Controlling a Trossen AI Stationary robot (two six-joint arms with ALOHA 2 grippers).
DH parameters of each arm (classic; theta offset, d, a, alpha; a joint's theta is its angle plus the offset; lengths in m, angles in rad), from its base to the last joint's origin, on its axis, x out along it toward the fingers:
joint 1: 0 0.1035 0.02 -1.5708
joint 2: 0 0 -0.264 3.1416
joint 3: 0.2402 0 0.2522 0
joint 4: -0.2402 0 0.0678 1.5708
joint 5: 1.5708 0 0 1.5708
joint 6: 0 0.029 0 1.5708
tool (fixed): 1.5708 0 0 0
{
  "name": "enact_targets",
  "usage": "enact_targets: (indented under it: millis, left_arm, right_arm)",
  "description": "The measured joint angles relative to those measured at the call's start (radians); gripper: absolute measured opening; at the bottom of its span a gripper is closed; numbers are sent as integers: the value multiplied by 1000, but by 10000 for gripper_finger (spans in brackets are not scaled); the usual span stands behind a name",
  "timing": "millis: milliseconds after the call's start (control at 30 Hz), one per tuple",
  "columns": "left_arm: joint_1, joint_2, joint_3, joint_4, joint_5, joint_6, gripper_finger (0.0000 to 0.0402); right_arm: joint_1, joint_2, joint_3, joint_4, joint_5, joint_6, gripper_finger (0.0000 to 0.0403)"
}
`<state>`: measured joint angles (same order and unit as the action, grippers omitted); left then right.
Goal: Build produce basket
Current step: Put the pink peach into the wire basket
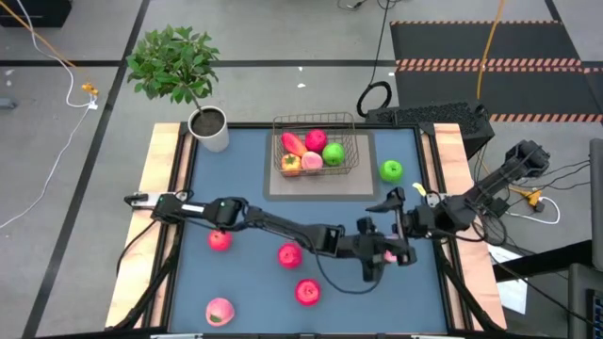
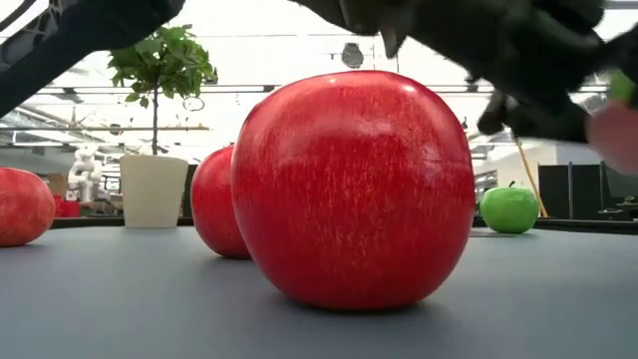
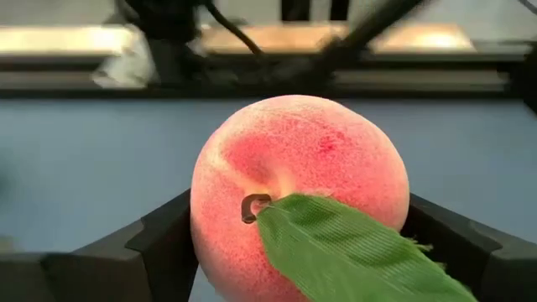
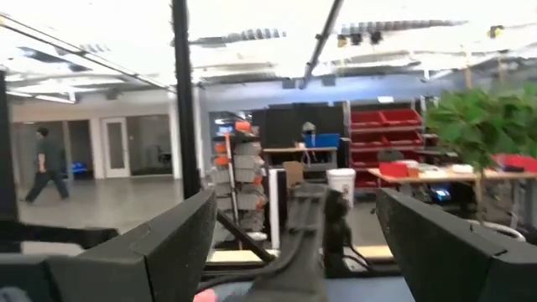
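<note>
My left gripper (image 3: 294,252) clamps a pink peach (image 3: 298,189) near the table's (image 1: 245,165) right edge; my right gripper (image 4: 289,243) hangs open above the left one.

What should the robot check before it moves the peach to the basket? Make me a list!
1. Peach sits between the left claw fingers: ok, a finger on each side in the left wrist view.
2. Grip firm enough to lift: ok, the peach is already off the table in the low view.
3. Right claw out of the way: not ok, it is open but sits very close to the left claw in the high view.
4. Room in the basket: ok, its right part looks free.
5. Path to the basket: ok, the green apple lies to its right, off the route.
</note>
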<state>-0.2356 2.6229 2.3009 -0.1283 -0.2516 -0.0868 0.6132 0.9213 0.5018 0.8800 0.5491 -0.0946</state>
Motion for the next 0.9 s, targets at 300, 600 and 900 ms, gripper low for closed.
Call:
enact_targets:
  millis: [300,600,900]
  left_arm:
    - [35,-168,0,-277,-111,44,322]
    - [160,-317,0,-506,-190,30,336]
    - [380,-355,0,-758,-195,-135,326]
  right_arm:
    - [122,-52,0,29,9,-115,320]
    - [187,-70,0,27,206,-183,320]
    - [188,-75,0,6,257,-201,320]
